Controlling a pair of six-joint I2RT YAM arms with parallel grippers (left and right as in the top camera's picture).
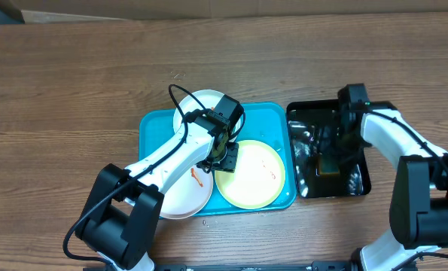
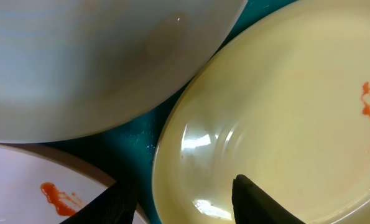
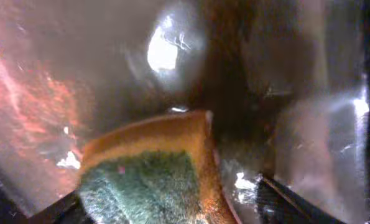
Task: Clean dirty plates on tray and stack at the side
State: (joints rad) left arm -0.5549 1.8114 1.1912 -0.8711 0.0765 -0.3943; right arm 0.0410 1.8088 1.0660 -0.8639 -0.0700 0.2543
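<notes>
The teal tray holds three dirty plates. A white plate lies at the back. Another white plate, with an orange smear, is at the front left. A pale yellow-green plate, smeared red, sits on the right. My left gripper is low over the tray and open. In the left wrist view, the left gripper straddles the rim of the yellow-green plate, one finger over the plate and the other over the smeared white plate. My right gripper is open around a sponge, with a gap at its right finger.
The sponge, orange with a green scrub face, lies in a wet black tray to the right of the teal tray. Bare wooden table stretches to the left and behind.
</notes>
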